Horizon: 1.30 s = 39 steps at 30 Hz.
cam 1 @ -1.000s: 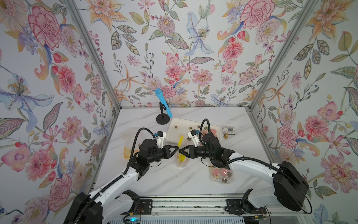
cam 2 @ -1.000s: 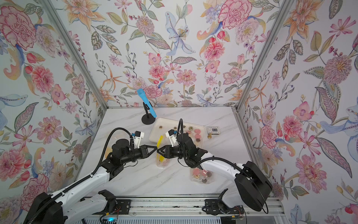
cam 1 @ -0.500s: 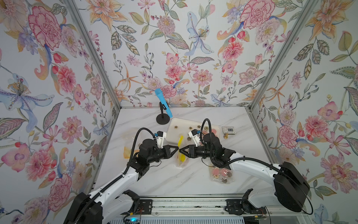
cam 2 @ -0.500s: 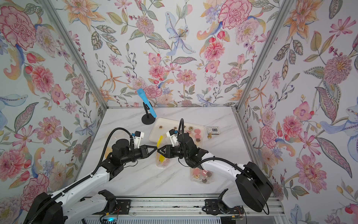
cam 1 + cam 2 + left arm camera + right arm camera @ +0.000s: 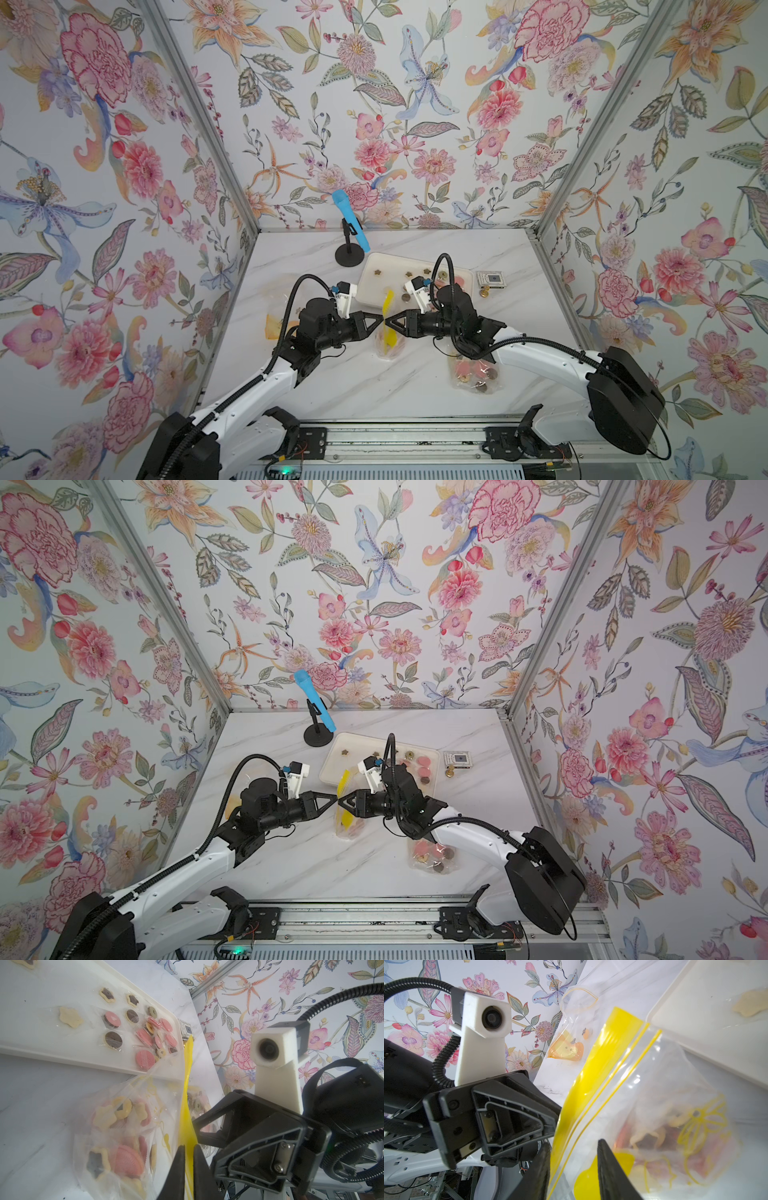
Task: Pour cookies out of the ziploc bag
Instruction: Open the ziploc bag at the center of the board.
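A clear ziploc bag (image 5: 390,341) with a yellow top strip (image 5: 388,301) stands in the middle of the table, between my two arms. Inside it lie pink, beige and dark cookies (image 5: 124,1153). My left gripper (image 5: 188,1147) is shut on the yellow strip (image 5: 186,1088); it shows in both top views (image 5: 380,320) (image 5: 333,799). My right gripper (image 5: 574,1142) faces it from the other side (image 5: 389,323), open, with its jaws astride the bag's top edge (image 5: 602,1059) and a clear gap between them. More cookies (image 5: 143,1036) lie on the white tray (image 5: 83,1057).
The white tray (image 5: 374,266) lies just behind the bag. A blue microphone on a black stand (image 5: 351,232) is at the back. A second bag of cookies (image 5: 473,374) lies under the right arm. A small square device (image 5: 491,278) sits right of the tray, an empty bag (image 5: 278,324) at the left.
Both arms stay where they were, tip to tip at the bag's top. The right jaws stand slightly wider than a second ago.
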{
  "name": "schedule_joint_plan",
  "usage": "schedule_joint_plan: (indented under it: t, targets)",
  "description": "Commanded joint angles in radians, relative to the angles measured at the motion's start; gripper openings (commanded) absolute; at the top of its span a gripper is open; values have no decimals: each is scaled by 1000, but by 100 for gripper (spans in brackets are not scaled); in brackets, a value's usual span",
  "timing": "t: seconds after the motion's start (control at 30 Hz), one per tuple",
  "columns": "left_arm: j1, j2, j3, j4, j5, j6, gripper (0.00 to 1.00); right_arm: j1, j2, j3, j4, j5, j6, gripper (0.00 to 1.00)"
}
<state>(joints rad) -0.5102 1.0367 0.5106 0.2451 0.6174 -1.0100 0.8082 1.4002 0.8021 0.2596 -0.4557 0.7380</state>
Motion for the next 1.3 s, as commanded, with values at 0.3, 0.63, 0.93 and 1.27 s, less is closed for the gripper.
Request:
schedule_joint_plan:
  t: [0.3, 0.63, 0.93, 1.27]
  targets:
    - [11, -27, 20, -43, -16, 31, 44, -3, 12, -20, 15, 12, -6, 37]
    - [12, -26, 0, -11, -7, 22, 39, -5, 13, -27, 4, 24, -9, 36]
    - [12, -30, -8, -6, -4, 19, 27, -23, -20, -47, -6, 46, 4, 36]
    - [12, -33, -14, -3, -6, 11, 20, -21, -29, -49, 0, 40, 6, 37]
